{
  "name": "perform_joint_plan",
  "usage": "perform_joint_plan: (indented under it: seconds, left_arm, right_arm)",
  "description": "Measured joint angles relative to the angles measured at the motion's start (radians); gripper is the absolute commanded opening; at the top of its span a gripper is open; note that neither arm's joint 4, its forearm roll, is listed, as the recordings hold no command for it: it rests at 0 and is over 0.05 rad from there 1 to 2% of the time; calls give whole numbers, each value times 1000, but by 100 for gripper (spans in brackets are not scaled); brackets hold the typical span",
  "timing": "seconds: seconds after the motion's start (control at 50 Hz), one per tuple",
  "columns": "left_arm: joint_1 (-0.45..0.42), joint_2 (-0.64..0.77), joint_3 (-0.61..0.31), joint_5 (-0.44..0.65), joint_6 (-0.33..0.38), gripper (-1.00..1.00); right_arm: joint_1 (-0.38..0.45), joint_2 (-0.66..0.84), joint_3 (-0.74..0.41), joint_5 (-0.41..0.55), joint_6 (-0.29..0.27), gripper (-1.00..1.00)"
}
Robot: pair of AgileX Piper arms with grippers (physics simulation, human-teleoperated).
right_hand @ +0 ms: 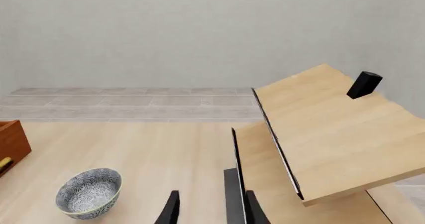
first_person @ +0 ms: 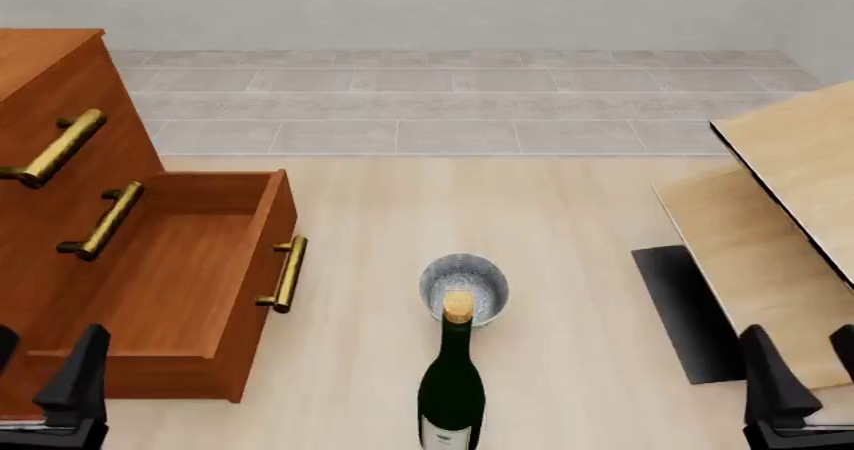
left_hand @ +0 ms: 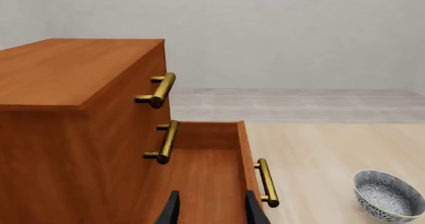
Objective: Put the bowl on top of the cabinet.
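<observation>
Both grippers, left (first_person: 40,370) and right (first_person: 801,370), stand with jaws parted and hold nothing, low at the near corners of the front view. Bowl (first_person: 463,287) rests upright on the pale wood surface (first_person: 561,250), just behind the wine bottle (first_person: 451,390). Cabinet (first_person: 40,80) stands along the left edge, its lowest drawer (first_person: 200,270) pulled out, its top bare.
</observation>
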Motion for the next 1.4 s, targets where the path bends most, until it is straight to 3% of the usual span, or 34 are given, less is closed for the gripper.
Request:
perform_joint_plan:
  seconds: [0.5, 0.82, 1.06, 1.4]
  left_arm:
    - [21, 21, -3, -7, 21, 100]
    - [0, 221, -14, -155, 33, 100]
    - [-50, 380, -69, -251, 42, 100]
    - [-192, 546, -202, -269, 44, 100]
  right_arm:
    - [0, 5, -3, -1, 0, 100]
    - [0, 5, -3, -1, 0, 100]
    - [0, 5, -3, -1, 0, 100]
    - [0, 5, -3, -1, 0, 100]
